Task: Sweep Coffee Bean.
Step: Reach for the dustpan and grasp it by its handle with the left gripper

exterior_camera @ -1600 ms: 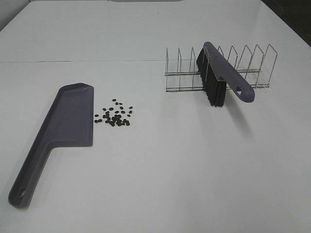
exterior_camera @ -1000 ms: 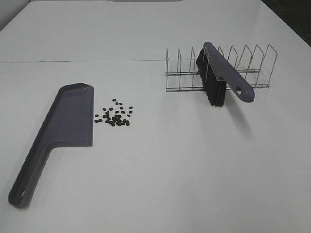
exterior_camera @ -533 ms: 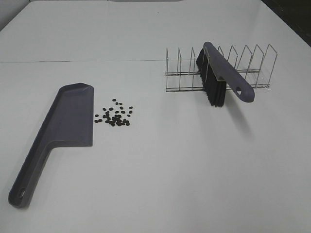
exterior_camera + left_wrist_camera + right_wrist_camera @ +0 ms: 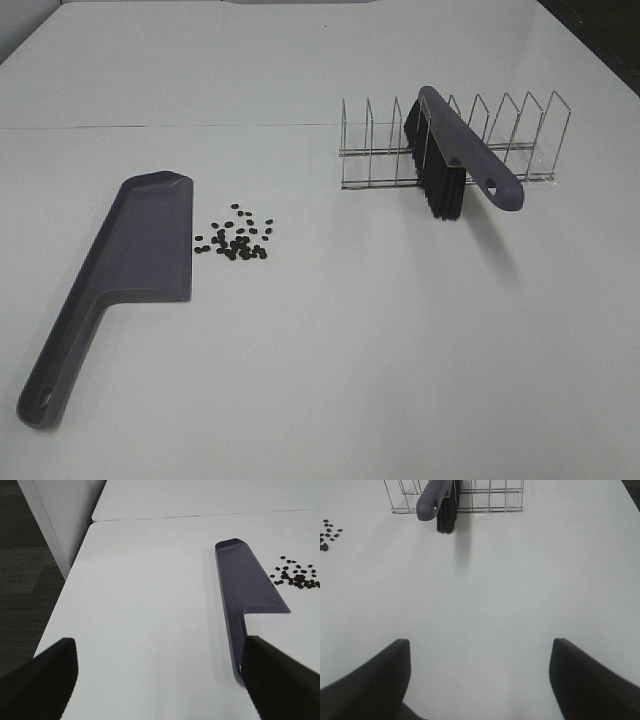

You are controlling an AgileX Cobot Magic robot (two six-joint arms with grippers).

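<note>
Several coffee beans [image 4: 236, 238] lie in a loose cluster on the white table, just right of the grey-purple dustpan [image 4: 135, 260], which lies flat with its handle toward the front left. The brush [image 4: 455, 160], grey-purple with black bristles, rests in a wire rack [image 4: 450, 140] at the back right. No gripper shows in the exterior view. In the left wrist view my left gripper [image 4: 160, 677] is open and empty, with the dustpan [image 4: 245, 587] and beans [image 4: 296, 575] ahead. In the right wrist view my right gripper [image 4: 480, 672] is open and empty, with the brush [image 4: 440, 497] far ahead.
The table's left edge drops to a dark floor [image 4: 25, 570] in the left wrist view. A seam [image 4: 160, 126] runs across the table behind the dustpan. The wire rack [image 4: 470, 495] stands at the far side in the right wrist view.
</note>
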